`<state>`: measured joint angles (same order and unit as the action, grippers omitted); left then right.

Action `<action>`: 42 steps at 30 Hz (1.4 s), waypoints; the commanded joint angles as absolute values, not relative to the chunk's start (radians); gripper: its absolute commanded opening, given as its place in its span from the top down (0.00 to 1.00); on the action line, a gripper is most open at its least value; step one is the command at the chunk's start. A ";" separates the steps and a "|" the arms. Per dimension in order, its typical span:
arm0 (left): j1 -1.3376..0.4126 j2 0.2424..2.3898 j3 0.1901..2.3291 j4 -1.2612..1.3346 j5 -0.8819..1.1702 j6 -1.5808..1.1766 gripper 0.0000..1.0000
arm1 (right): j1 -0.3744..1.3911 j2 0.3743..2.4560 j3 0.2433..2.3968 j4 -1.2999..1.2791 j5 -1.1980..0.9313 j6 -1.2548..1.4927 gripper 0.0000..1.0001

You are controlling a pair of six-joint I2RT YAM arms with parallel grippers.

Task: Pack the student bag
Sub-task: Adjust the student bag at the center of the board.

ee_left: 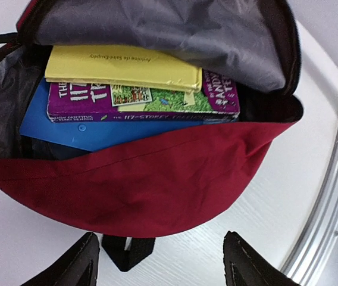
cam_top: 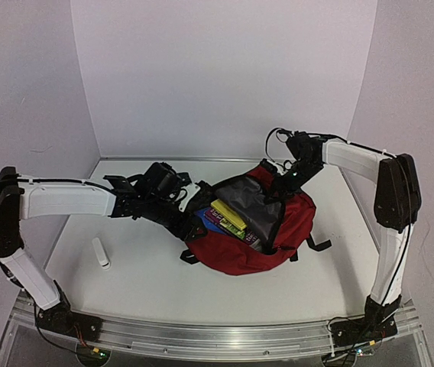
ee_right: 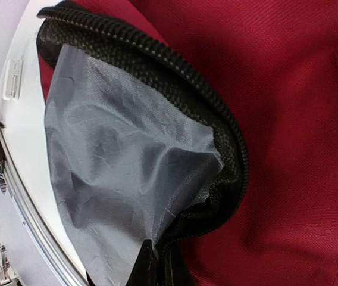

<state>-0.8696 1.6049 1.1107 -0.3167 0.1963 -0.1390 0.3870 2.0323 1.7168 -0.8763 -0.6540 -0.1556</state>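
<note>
The student bag lies open mid-frame with books inside, the right hand pinching its zipper rim, the left hand spread beside it; I think the white tube at lower left goes in next.

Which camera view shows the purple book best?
The left wrist view: the purple book lies close and sharp, between a yellow book and a blue item. The top view shows only slivers. The right wrist view shows only the bag.
</note>
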 commanded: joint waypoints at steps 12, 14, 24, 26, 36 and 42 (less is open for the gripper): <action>-0.870 1.898 1.356 -0.370 0.271 0.560 0.39 | 0.394 1.983 1.743 -0.895 -0.706 -0.140 1.00; -0.870 1.945 1.396 -0.394 0.279 0.587 0.41 | 0.394 1.983 1.739 -0.894 -0.709 -0.138 1.00; -0.870 2.077 1.470 -0.394 0.240 0.626 0.34 | 0.394 1.971 1.737 -0.894 -0.715 -0.132 1.00; -0.871 2.079 1.471 -0.398 0.246 0.624 0.31 | 0.394 1.971 1.733 -0.893 -0.716 -0.134 1.00; -0.868 2.046 1.457 -0.353 0.239 0.654 0.23 | 0.394 1.979 1.725 -0.894 -0.719 -0.140 1.00; -0.870 2.138 1.534 -0.402 0.280 0.641 0.20 | 0.394 1.981 1.720 -0.895 -0.724 -0.144 1.00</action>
<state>-0.8715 2.0831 1.4567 -0.3875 0.2501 0.6339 0.3878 2.0315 1.7164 -0.8841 -0.7013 -0.1375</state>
